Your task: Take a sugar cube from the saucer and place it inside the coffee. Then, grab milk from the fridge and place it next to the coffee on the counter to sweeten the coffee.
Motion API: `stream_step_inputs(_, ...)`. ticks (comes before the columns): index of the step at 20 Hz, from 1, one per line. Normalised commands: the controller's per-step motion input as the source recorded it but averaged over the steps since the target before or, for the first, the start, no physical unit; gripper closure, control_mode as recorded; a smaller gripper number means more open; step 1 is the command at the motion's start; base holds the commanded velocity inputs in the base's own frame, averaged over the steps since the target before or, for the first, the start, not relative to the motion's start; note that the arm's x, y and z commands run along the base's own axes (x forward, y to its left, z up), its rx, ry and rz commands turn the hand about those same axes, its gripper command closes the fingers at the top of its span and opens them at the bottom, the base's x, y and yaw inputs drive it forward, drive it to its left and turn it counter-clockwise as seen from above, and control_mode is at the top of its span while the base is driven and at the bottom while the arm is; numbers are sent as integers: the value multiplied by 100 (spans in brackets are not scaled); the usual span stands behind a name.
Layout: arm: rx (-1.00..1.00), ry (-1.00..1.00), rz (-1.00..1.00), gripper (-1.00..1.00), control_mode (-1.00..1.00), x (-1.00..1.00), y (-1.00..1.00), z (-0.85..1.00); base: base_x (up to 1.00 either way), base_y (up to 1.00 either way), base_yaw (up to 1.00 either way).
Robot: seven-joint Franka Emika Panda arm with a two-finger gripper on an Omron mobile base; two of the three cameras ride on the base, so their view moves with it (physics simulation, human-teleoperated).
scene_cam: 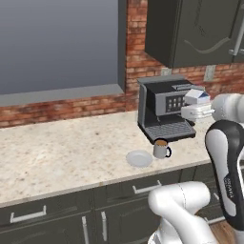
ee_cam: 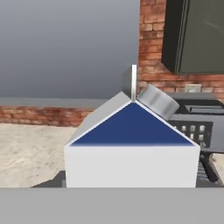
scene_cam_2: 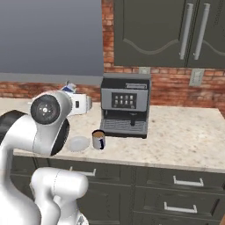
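Observation:
My gripper (scene_cam: 193,106) is shut on the milk (scene_cam: 197,97), a white carton with a blue gabled top, held in the air in front of the espresso machine, above and right of the coffee. The hand view has the milk (ee_cam: 131,162) right up close, hiding my fingertips. From the right base view, a corner of the milk (scene_cam_2: 68,88) peeks over my arm. The coffee (scene_cam: 161,149) (scene_cam_2: 98,139) is a grey mug with brown liquid, standing on the counter (scene_cam: 57,152) (scene_cam_2: 176,136). Just left of it lies the saucer (scene_cam: 139,158) (scene_cam_2: 79,143). The sugar cube is hidden and the fridge is out of view.
A grey-black espresso machine (scene_cam: 163,110) (scene_cam_2: 125,105) stands against the brick wall behind the mug. Dark upper cabinets (scene_cam: 190,28) (scene_cam_2: 167,30) hang above it. A large window (scene_cam: 57,43) spans the wall to the left. Dark base cabinets with silver handles (scene_cam: 147,188) run under the worktop.

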Motion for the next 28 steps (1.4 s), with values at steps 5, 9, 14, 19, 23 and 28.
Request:
stream_step_inputs(5,9,-11,29,100,-100,30,-75,-40,0,0,0)
stream_step_inputs(9,2,0,4,100,-100,10,-83,-43,0,0,0)
stream_step_inputs(14,0,1,-8,100,-100,2,-54,-29,0,0,0)
stream_step_inputs(19,0,1,-5,100,-100,48,-38,-68,0,0,0)
stream_step_inputs(23,1,6,0,100,-100,70,-51,-68,0,0,0)
stream_step_inputs(28,6,2,9,100,-100,75,-31,-65,0,0,0)
